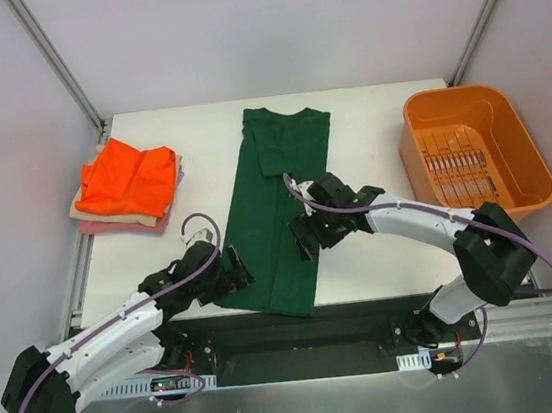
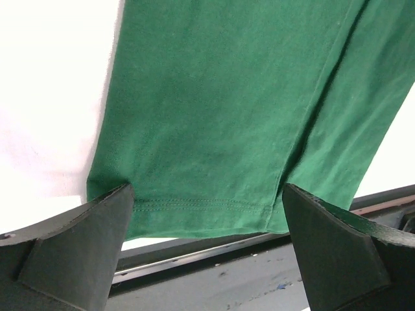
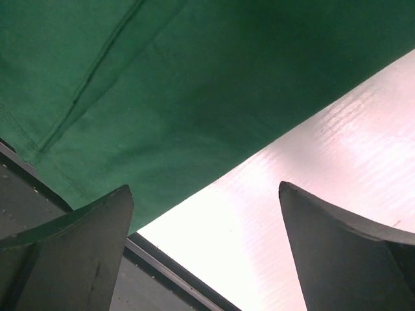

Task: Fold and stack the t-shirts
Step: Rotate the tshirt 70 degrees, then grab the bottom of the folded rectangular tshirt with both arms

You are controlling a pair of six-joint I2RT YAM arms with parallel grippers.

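At the middle of the table (image 1: 375, 154) the green shirt (image 1: 265, 198) lay folded lengthwise into a long narrow strip. Its collar was at the far end and its hem at the near edge, where it hung slightly past the white top. We had the left gripper (image 2: 206, 194) at the shirt's near left corner, fingers spread wide with the stitched hem between them and nothing pinched. The right gripper (image 3: 204, 191) hovered over the shirt's right edge, about halfway along it, fingers likewise wide apart and empty. Well to the left of the shirt sat the stack: an orange shirt (image 1: 130, 179) on a cream one (image 1: 78, 205) and a pink one (image 1: 122, 225). To the shirt's right stood the basket (image 1: 449, 94).

We judged the cloth light, limp and layered along its folds, so it would sag and slip out of square if lifted at one point. The best hold seemed to us the two hem corners, pinching every layer together, so the near end could be carried over toward the collar. A shallow pinch risked catching only the top layer.
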